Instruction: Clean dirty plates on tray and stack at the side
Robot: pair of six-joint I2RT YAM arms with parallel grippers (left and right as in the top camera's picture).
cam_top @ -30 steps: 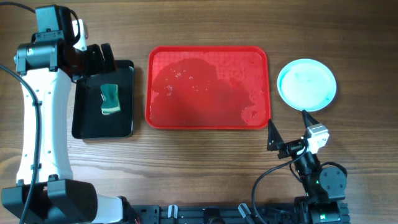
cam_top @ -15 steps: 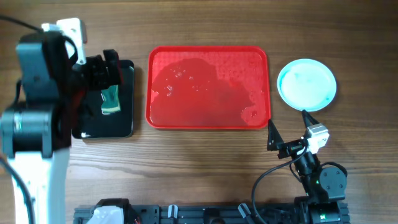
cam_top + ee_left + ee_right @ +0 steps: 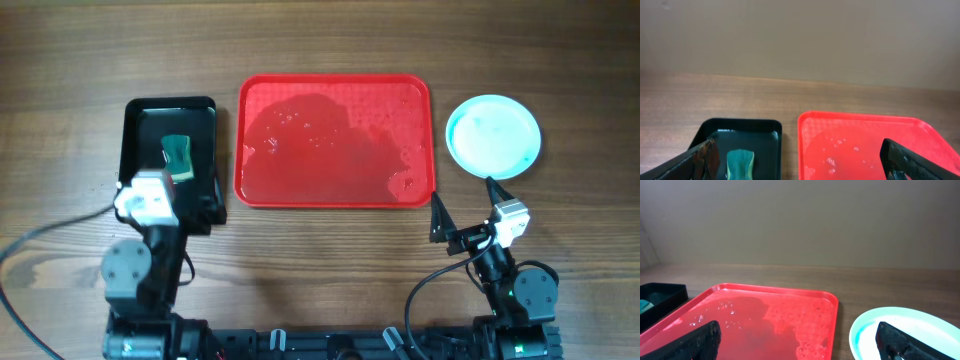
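The red tray [image 3: 335, 195] lies mid-table, wet and foamy, with no plate on it; it also shows in the left wrist view [image 3: 860, 116] and the right wrist view [image 3: 775, 288]. A pale aqua plate [image 3: 493, 135] sits on the table to the tray's right, also in the right wrist view [image 3: 920, 325]; any plates beneath it are hidden. My left gripper [image 3: 168, 192] is open and empty at the black tray's front edge, with its jaws [image 3: 800, 165] wide apart. My right gripper [image 3: 467, 205] is open and empty, just in front of the plate, jaws [image 3: 800, 340] wide.
A black tray [image 3: 135, 125] left of the red tray holds a green sponge [image 3: 178, 158]. Both show in the left wrist view: the tray [image 3: 740, 124] and the sponge [image 3: 740, 164]. The black tray's corner [image 3: 662, 291] shows in the right wrist view.
My left arm has pulled back from over the black tray to that tray's front edge. The sponge stays in the black tray. The right arm has not moved.
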